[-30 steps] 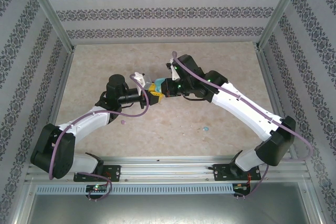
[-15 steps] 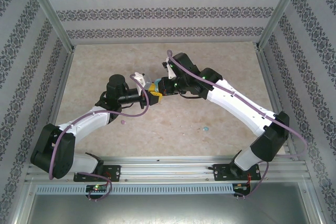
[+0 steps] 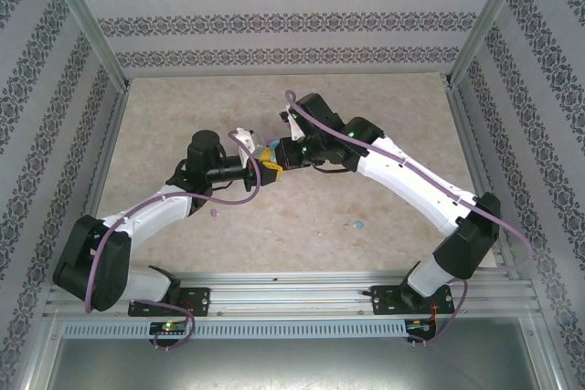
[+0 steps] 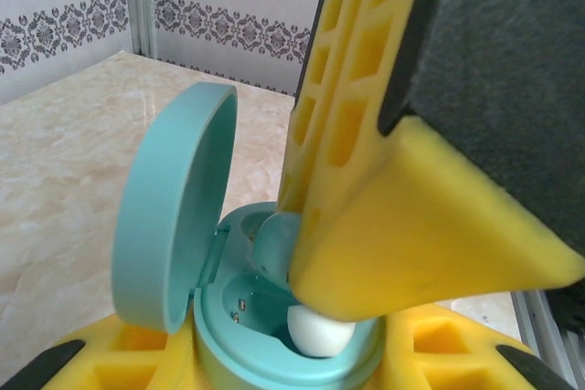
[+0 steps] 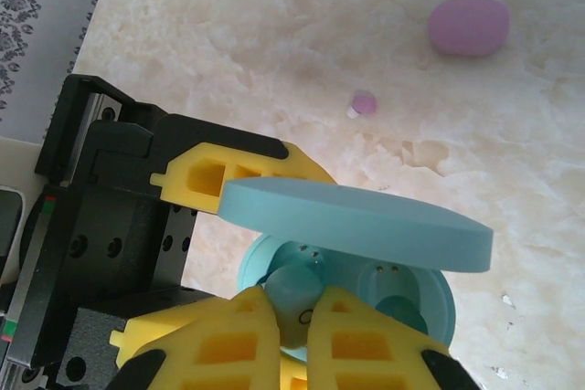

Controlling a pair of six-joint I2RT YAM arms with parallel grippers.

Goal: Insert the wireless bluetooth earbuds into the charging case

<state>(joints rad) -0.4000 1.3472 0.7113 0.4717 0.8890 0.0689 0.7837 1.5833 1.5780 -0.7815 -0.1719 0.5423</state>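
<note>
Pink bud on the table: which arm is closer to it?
Left. The pink bud lies right beside the left arm; the right arm is far off to its right.

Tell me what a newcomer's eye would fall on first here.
The open blue charging case stands out first, lid up and clamped in the left tool mid-table. The right tool pinches an earbud right over its wells. Farther off on the marble table lie a pink case and a pink bud.

Blue earbud (image 5: 293,288) partly behind right end effector (image 5: 294,306) fingers, charging case (image 4: 228,353) base in frame.
</note>
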